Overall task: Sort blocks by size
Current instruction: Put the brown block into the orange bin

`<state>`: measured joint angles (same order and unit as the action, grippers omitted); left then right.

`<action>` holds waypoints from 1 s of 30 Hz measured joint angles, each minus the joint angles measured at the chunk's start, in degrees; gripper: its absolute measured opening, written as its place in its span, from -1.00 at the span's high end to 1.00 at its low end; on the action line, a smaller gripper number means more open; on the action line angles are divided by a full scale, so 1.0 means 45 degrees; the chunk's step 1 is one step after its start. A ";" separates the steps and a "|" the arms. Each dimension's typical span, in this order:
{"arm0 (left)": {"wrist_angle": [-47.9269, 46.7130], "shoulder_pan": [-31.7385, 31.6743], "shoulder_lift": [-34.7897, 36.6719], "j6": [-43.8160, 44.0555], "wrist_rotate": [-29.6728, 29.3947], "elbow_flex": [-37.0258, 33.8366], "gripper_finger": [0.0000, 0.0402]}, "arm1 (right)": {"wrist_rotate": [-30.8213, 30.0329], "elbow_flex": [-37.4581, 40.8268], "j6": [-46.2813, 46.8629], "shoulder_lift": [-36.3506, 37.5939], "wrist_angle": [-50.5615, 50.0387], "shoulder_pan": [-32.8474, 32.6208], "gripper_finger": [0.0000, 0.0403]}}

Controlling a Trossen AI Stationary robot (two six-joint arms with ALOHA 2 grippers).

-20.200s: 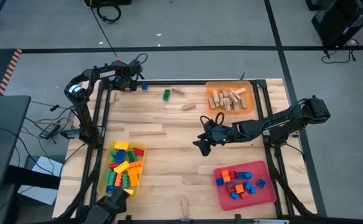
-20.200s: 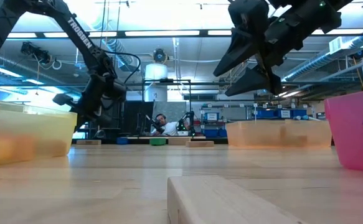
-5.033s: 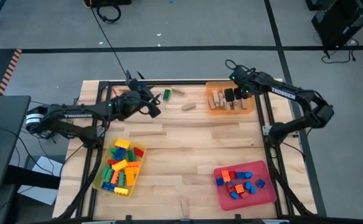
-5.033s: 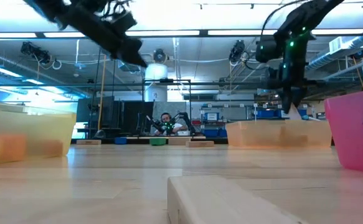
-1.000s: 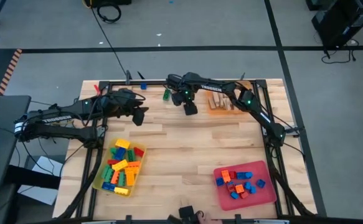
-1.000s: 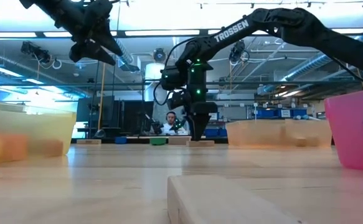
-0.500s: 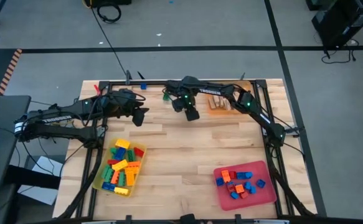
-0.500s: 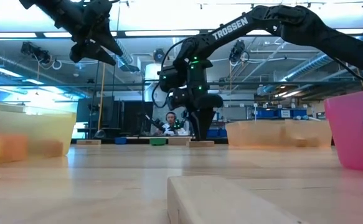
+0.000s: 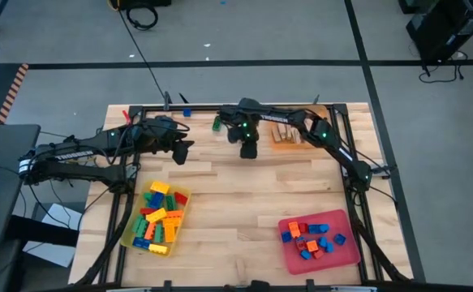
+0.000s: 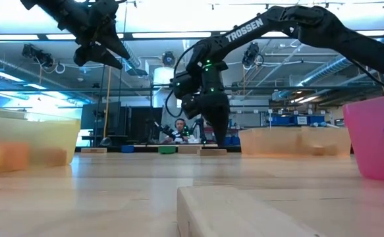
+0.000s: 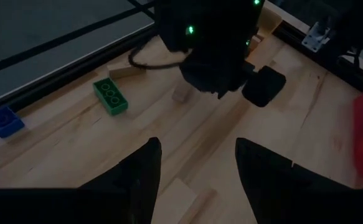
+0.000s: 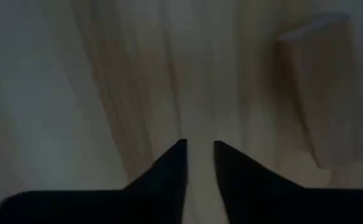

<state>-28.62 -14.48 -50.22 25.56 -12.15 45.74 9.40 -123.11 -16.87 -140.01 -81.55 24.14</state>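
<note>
While the left gripper (image 9: 182,152) hung spread by the worktop's far edge, the right gripper (image 12: 198,163), nearly pressed together and empty, hovered nearer the tan wooden block (image 12: 321,93), which lay just beside its fingertips, long axis parallel.

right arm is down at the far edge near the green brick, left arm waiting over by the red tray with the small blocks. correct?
One slip: the left gripper waits over bare wood near the far left of the table, nowhere near the red tray, which sits at the near right. The high view shows it. The right gripper near the green brick is correct.
</note>
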 joint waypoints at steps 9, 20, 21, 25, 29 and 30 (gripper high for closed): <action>0.0000 0.0000 0.0000 0.0000 -0.0018 -0.0003 -0.06 | 0.1017 -0.0008 0.5368 0.0807 0.2874 0.0997 0.92; 0.0009 0.0000 0.0000 -0.0042 -0.0037 -0.0005 -0.06 | -0.0539 0.0788 0.8995 0.0141 0.3793 0.1421 0.97; 0.0045 0.0000 0.0000 -0.0100 -0.0038 -0.0005 -0.06 | -0.0444 0.0857 0.9170 0.0091 0.3969 0.1533 0.97; 0.0235 0.0000 -0.0005 -0.0363 -0.0056 -0.0005 -0.06 | 0.0334 0.0787 0.9416 0.0142 0.4135 0.1850 0.96; 0.0170 -0.0005 -0.0010 -0.0519 -0.0219 -0.0005 -0.06 | 0.1276 0.0816 0.9472 0.0088 0.3446 0.1948 0.97; 0.0141 -0.0005 -0.0010 -0.0648 -0.0256 -0.0005 -0.06 | 0.1290 0.0812 0.9385 0.0093 0.3146 0.1913 0.97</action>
<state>-27.99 -14.50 -50.26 22.65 -13.30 45.71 15.20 -119.46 25.36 -139.59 -67.40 32.74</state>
